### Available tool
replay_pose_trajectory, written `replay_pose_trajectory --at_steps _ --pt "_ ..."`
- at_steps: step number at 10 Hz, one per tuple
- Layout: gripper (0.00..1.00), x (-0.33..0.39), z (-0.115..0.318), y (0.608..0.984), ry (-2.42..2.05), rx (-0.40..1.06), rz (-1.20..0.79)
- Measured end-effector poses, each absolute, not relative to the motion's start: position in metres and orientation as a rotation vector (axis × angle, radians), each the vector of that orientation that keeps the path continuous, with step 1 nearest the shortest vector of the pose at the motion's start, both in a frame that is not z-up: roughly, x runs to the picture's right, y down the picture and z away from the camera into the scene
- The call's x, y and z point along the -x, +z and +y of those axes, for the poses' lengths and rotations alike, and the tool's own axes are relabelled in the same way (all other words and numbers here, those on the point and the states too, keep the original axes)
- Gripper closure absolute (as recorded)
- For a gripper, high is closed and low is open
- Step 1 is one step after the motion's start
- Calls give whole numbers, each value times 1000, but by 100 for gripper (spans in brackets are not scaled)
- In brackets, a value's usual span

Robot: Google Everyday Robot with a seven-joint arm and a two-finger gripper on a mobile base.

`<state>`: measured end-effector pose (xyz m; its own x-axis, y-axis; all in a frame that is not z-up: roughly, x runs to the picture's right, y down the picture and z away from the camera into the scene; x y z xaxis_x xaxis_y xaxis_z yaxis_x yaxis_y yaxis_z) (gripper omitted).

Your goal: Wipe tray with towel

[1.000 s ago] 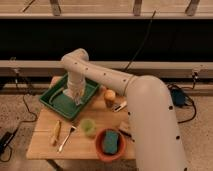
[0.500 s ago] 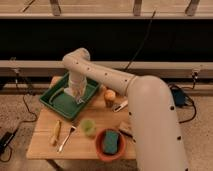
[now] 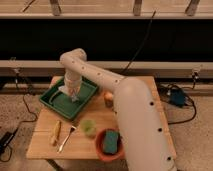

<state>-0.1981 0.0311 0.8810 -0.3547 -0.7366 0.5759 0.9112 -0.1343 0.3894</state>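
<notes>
1. Hardly any change in the last second: my gripper (image 3: 72,94) has stayed low inside the green rectangular plastic tray (image 3: 50,101), and has shifted a little to the left along with the arm above it.
2. The pale crumpled towel (image 3: 68,91) sits right under the gripper, on the tray floor near its middle. Whether I am clamped on the cloth or only pressing it down, I cannot tell from here.
3. What that means: I judge I'm in the wiping itself, in a short stroke rather than a long sweep. The bare floor nearer the camera than the gripper looks not yet covered.
4. Round about: the tray lies at a slant on the light wooden table (image 3: 42,147), and its raised rim closes in on the gripper on every side.
5. Past the rim on my arm's side stands a small orange cup (image 3: 108,98), near the tray but apart from it.
6. Nearer the camera than the gripper, well clear of it, is a small green cup (image 3: 89,127), then a red-orange round bowl (image 3: 99,150) holding a teal sponge (image 3: 111,142).
7. Also camera-side, just off the tray's corner, lie a yellow stick-like object (image 3: 56,133) and a metal utensil (image 3: 66,139).
8. In the way: nothing on the tray floor but the towel. The rim is the limit; a hard push could slide the tray toward the orange cup.
</notes>
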Motion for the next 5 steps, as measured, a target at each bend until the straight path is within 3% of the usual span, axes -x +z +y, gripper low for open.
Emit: replay_pose_trajectory --at_steps 5 --pt "80 222 54 905 -1784 306 -899"
